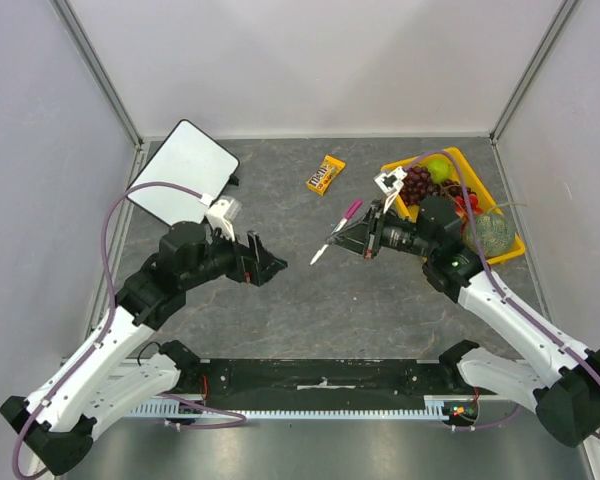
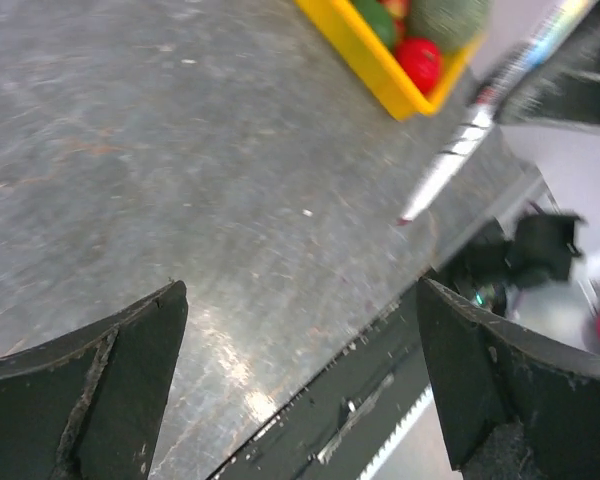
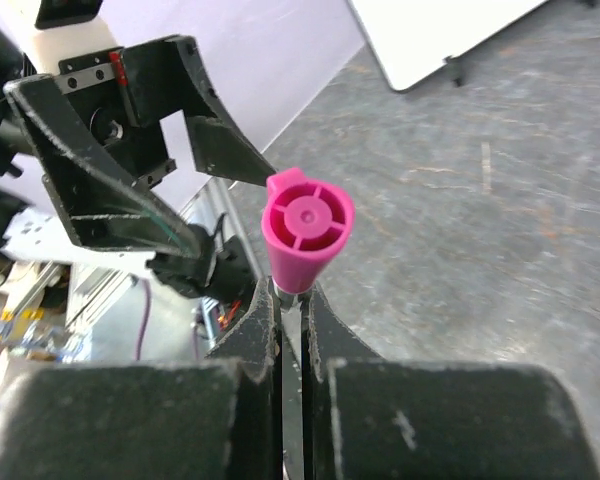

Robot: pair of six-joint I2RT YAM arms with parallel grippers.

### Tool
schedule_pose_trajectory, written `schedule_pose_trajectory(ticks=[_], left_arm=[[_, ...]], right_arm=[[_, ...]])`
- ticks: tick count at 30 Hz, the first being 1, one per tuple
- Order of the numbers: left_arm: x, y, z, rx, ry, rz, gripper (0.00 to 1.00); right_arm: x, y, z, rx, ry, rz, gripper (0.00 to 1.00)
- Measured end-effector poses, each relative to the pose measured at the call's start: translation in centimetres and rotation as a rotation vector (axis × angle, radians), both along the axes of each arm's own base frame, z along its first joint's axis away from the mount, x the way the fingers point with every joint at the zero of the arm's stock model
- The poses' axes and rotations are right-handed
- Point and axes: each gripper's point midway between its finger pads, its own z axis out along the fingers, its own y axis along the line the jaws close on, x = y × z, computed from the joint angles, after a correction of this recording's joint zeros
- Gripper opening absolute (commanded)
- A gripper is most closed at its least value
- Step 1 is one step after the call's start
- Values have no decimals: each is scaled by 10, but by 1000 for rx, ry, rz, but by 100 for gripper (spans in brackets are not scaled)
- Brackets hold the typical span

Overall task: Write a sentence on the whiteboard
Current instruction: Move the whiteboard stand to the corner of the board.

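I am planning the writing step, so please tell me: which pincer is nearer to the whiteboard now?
Left. The left pincer, open, hovers a short way right of the whiteboard, toward the bases; the right pincer, shut on the marker, is much farther right, by the yellow tray.

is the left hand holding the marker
No, the left hand is open with nothing between its fingers, while the marker is clamped in the right hand.

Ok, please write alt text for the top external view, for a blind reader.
The right gripper holds a marker with a pink end over the grey table, its tip pointing toward the open left gripper. A whiteboard that looks blank lies back left, a yellow tray of fruit back right.
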Motion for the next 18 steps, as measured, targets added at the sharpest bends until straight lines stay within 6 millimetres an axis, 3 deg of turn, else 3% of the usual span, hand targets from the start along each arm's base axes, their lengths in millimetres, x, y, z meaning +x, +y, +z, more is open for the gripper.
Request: schedule_pose_trajectory(ticks=[3,8,11,18], left_arm=[[28,13,-16,29,69,155,100],[73,28,-74,120,299,356,98],[90,38,-103,179,404,458,97],[137,69,-124,221,492,743,89]], right_arm=[[14,-17,-5,-25,-1,-80,0],[25,-33,-11,-62,-18,-142,0],[27,-38,-19,-87,-13,-151,0],[26,-43,-33,-125,2,-145,0]])
